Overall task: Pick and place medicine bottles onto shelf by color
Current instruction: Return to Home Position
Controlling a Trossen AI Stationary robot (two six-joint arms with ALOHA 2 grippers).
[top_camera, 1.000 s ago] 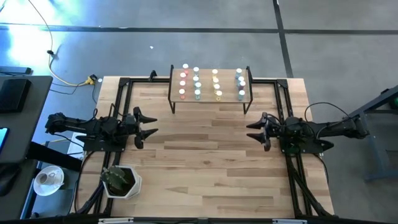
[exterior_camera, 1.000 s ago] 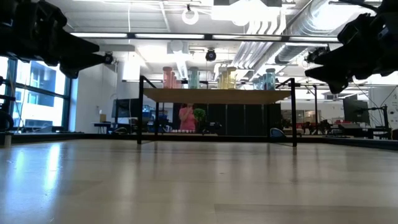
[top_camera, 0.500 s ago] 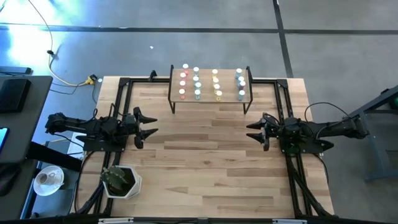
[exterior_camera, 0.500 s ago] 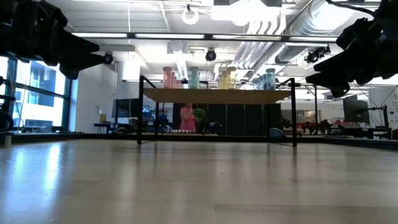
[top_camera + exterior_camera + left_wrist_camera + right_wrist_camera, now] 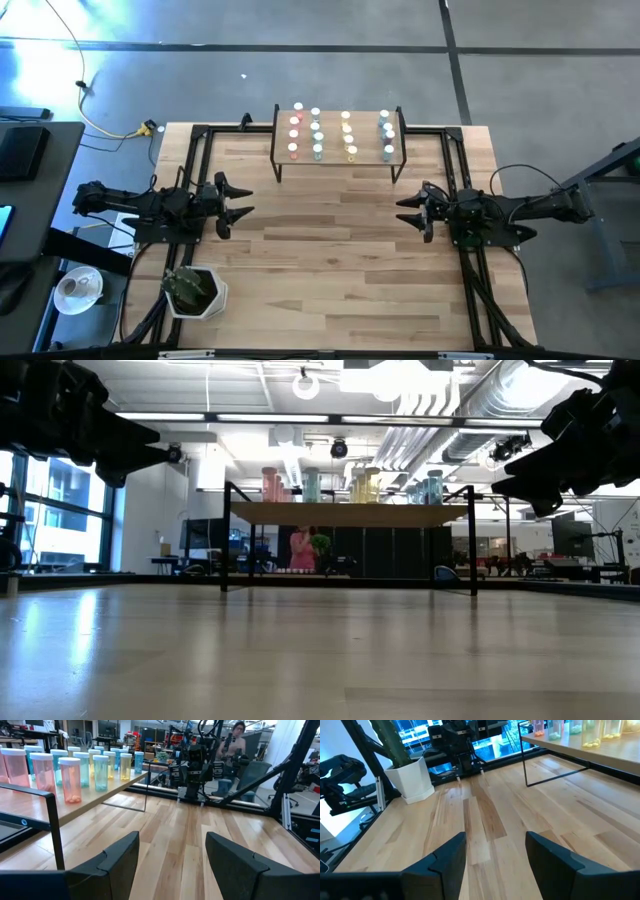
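Observation:
The shelf (image 5: 338, 160), a small light-wood board on black legs, stands at the table's far edge. On it the medicine bottles (image 5: 317, 130) stand upright in rows by color: pink at the left, then green, yellow and blue-grey (image 5: 386, 130). They also show in the left wrist view (image 5: 70, 775). My left gripper (image 5: 236, 200) hangs open above the table's left side, pointing right. My right gripper (image 5: 410, 212) hangs open above the right side, pointing left. Neither has anything between its fingers.
A white pot with a green plant (image 5: 194, 291) stands at the table's near left corner. Black frame rails (image 5: 196, 150) run along the left and right sides. Bare wood (image 5: 330, 240) lies between the two grippers. A person (image 5: 237, 740) stands beyond the table.

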